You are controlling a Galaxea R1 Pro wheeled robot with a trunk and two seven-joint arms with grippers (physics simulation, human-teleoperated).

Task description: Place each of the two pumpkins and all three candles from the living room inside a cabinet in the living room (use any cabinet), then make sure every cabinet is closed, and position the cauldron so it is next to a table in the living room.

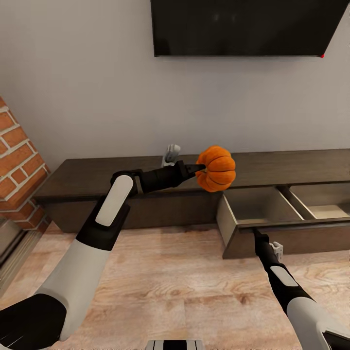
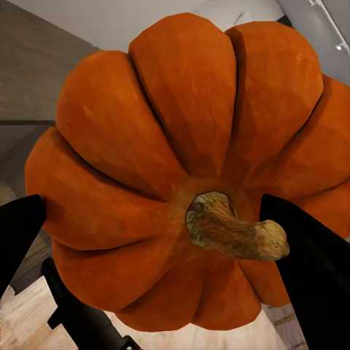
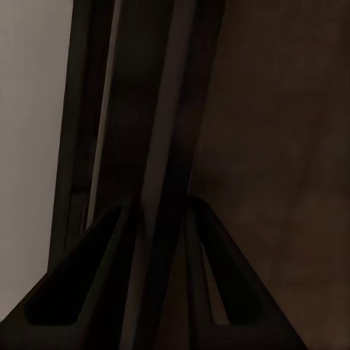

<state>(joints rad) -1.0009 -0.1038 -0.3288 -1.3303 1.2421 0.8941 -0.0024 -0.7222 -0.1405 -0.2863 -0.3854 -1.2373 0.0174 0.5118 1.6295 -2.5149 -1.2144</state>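
pumpkin (image 1: pixel 217 168) before cabinet (image 1: pixel 97 176), open drawer (image 1: pixel 262 206) right (below)

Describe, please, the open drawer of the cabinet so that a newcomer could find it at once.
Below the wall-mounted TV runs a long, low dark-brown cabinet. The open drawer is pulled out toward the floor just right of its middle, below the pumpkin held in the left tool. Its tan interior with a divider sets it apart from the closed dark fronts.
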